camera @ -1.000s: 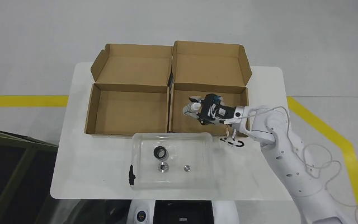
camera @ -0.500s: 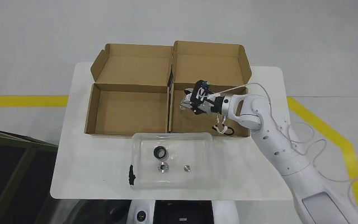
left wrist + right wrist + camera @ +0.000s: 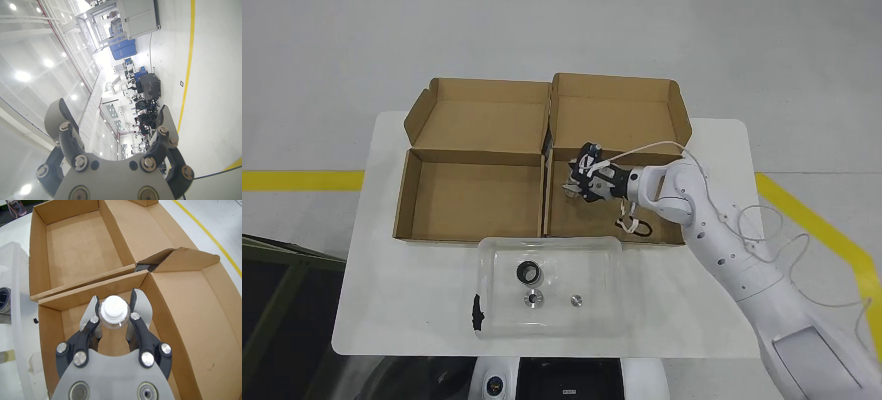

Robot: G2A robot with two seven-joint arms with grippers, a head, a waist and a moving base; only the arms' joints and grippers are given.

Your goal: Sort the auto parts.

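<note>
My right gripper hangs inside the right cardboard box, close to its left wall. It is shut on a white round part in a clear shell, one finger on each side. The left cardboard box has a bare floor. A clear plastic bin at the table's front holds a black ring, a small metal part and a metal disc. My left gripper points level into the room, open, with nothing between its fingers.
Both boxes stand side by side at the back of the white table, lids folded away from me. A small black piece sits at the bin's left edge. A cable loops under the right wrist, over the box.
The right gripper has carried the white part leftward across the right box toward its left wall, and the forearm has swung in over the box. The bin's parts have not moved.
</note>
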